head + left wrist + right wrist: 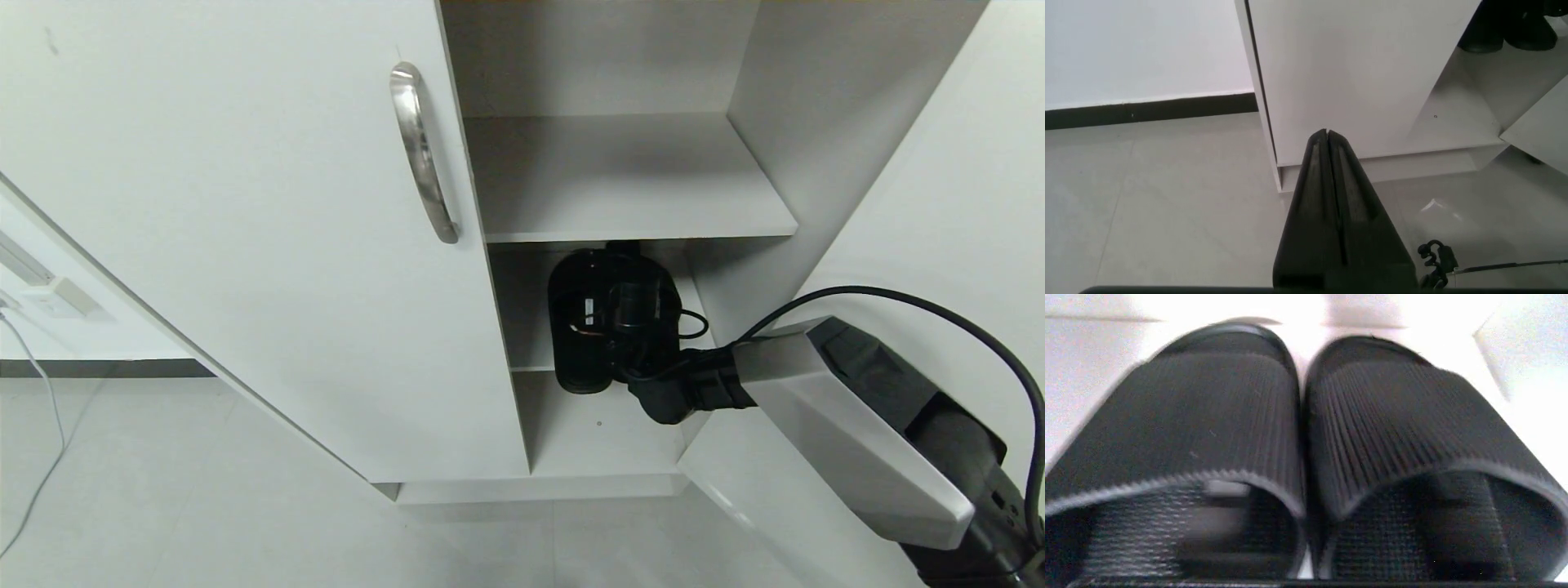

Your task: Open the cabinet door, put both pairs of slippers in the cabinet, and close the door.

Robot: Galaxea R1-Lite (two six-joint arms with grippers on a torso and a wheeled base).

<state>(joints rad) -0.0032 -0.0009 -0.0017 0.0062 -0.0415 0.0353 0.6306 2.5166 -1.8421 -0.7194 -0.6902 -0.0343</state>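
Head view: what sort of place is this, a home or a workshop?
Most likely a home-style room or entryway, though it could be staged. A white cabinet with shelves stands on a pale tiled floor, black slippers are inside it, and a dark baseboard runs along the wall.

Right arm (849,416): white-cased forearm extended from the lower right, forward and toward the centre, with a black cable (898,296) looping over it. Its black wrist (694,390) leads into the right gripper (624,314), held low and ahead. Left gripper (1327,147): jaws pressed together along one seam, angled forward and down.
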